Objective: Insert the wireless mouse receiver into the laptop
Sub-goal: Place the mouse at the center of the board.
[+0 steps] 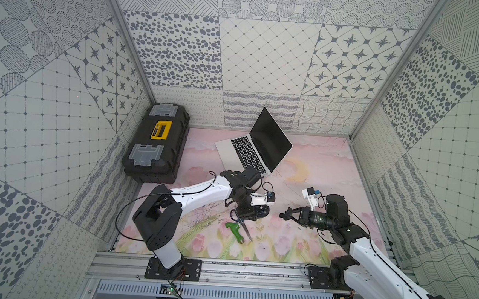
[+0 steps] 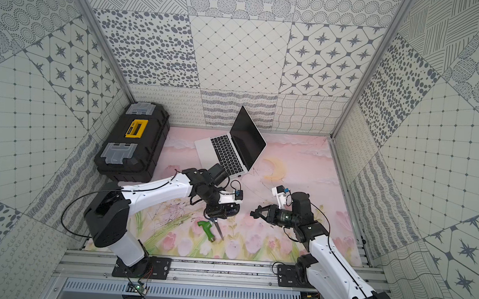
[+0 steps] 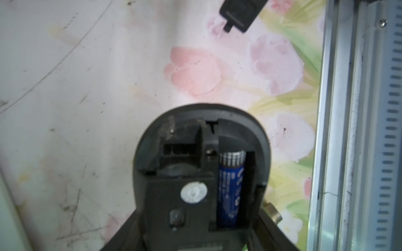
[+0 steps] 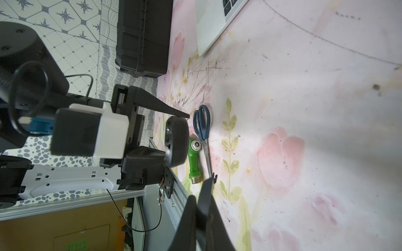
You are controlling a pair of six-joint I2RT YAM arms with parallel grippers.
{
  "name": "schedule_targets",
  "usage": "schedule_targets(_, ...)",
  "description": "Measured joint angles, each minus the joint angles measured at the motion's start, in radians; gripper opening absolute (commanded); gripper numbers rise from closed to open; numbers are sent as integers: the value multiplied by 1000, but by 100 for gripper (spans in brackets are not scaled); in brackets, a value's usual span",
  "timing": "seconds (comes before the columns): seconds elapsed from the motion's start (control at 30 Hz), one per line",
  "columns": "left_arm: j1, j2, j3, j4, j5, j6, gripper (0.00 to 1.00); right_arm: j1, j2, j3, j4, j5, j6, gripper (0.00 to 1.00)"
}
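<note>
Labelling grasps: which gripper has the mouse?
The left gripper: its jaws clamp the wireless mouse, underside toward its wrist camera. The right gripper is shut, apart from the mouse.

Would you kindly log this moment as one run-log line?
left claw: shut on dark grey oval wireless mouse, battery bay uncovered, blue battery visible | right claw: shut | slim silver laptop: lid open

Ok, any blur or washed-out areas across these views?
Left wrist view: the wireless mouse, held close, is soft, its round sticker unreadable. Right wrist view: the fingers of the right gripper are a blurred foreground, and the mat washes out pale. Both top views: evenly lit, the laptop screen plain black, no glare.
</note>
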Motion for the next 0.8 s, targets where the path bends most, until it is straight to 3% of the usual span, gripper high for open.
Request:
schedule_targets(0.23,-96,165,30,100,28,-77,41,-15,-5,0,-83,-23,6,0)
schedule_targets(0.67,-109,192,-81,352,124,-92,61,-16,68,0,-109,-63,22,0)
schedule_targets(0.8,-111,204,-82,389,133,-74,62,-16,82,0,-110,-63,18,0)
